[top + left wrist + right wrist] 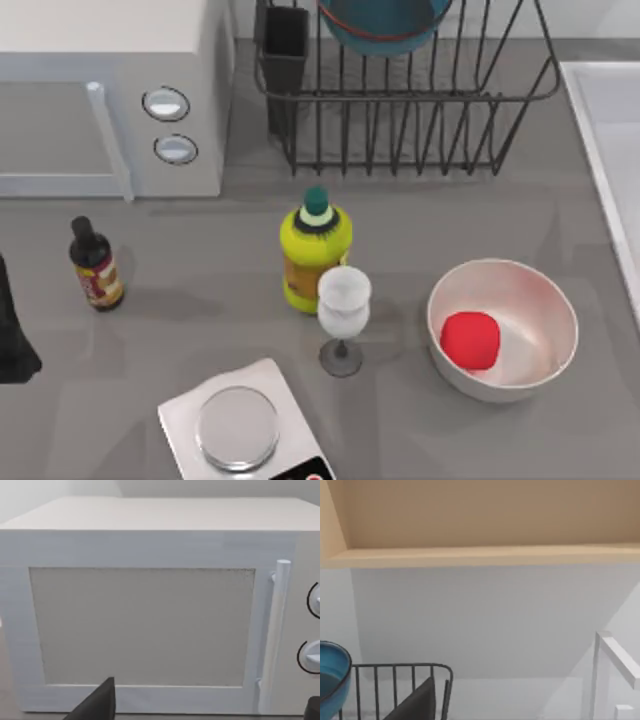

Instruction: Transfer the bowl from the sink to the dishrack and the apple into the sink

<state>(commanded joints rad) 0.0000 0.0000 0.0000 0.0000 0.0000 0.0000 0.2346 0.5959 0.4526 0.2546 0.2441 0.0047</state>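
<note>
The teal-blue bowl (385, 25) with its orange-red line sits inside the black wire dishrack (420, 120) at the back of the table, partly cut off by the view's edge. The red apple (470, 338) lies inside a pale white bowl (545, 300) at the front right. The sink (612, 140) shows as a white basin along the right edge. My right gripper (520, 715) is open and faces the dishrack bars (400, 687) and the bowl's rim (332, 680) from a distance. My left gripper (205, 712) is open and faces the microwave door (142, 625); the left arm (12, 340) is parked at the left edge.
A white microwave (110, 90) fills the back left. A yellow bottle with a green cap (316, 255) and a wine glass (343, 315) stand mid-table. A small dark bottle (96, 265) stands at the left, a kitchen scale (240, 425) at the front. The rack's black utensil cup (285, 50) is at its left corner.
</note>
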